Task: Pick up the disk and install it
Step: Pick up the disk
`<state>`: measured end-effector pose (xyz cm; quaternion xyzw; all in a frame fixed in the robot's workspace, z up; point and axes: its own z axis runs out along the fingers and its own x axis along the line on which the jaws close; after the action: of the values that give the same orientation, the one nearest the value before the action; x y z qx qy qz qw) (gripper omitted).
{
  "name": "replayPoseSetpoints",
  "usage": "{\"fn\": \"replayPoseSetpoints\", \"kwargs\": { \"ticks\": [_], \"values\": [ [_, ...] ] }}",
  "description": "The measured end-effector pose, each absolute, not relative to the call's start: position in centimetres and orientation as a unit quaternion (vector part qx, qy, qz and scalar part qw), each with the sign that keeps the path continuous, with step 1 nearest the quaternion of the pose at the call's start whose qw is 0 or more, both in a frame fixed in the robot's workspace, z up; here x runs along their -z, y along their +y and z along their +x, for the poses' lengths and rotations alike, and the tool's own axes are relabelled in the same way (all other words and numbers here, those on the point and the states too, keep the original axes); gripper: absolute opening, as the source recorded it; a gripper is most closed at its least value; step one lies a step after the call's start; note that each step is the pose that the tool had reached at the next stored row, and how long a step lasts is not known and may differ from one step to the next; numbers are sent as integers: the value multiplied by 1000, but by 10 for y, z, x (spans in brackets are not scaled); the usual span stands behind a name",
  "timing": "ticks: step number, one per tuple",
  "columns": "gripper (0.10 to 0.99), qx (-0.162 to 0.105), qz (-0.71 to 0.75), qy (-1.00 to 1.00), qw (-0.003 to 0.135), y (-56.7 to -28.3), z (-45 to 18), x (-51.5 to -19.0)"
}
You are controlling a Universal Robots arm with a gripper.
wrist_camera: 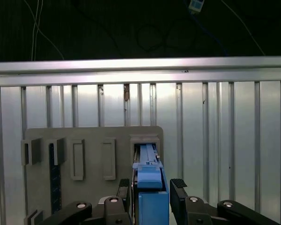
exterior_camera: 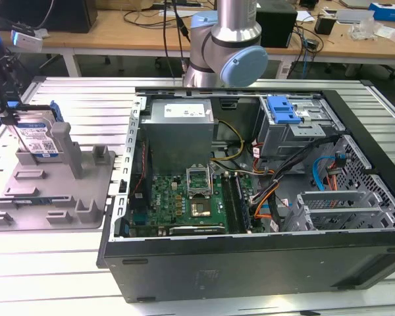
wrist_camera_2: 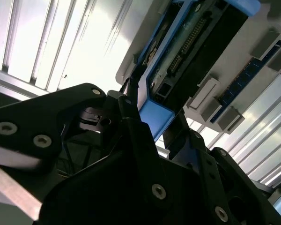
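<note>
Shows the disk standing on edge in a slot at one corner of a grey fixture plate, itself lying near the edge of the slatted metal table on the exterior view's left, just beside the open computer case. Places the gripper directly over the disk's upper end, black fingers set close on either side of the blue carrier frame and seemingly pressed against it, though contact hard to confirm where the gripper's own body blocks the second wrist view. Has the disk seated in its slot, not yet lifted clear. Suggests a stiff, fairly dense load: metal body, no give, heavy enough to swing if pinched off-centre. Warns of smooth plastic rails that could slip under a light squeeze, and of an exposed connector row on one end, best left untouched. Favours a hold across the two frame edges, centred on the upper end and square to the slot, firm but not crushing.
</note>
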<state>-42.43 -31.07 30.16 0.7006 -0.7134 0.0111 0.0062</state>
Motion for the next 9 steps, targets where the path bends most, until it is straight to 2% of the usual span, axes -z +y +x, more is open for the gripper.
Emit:
{"fn": "replayPoseSetpoints", "kwargs": {
  "ticks": [9],
  "values": [
    [471,-11,701,-713,7,-311,-423,-301]
  ]
}}
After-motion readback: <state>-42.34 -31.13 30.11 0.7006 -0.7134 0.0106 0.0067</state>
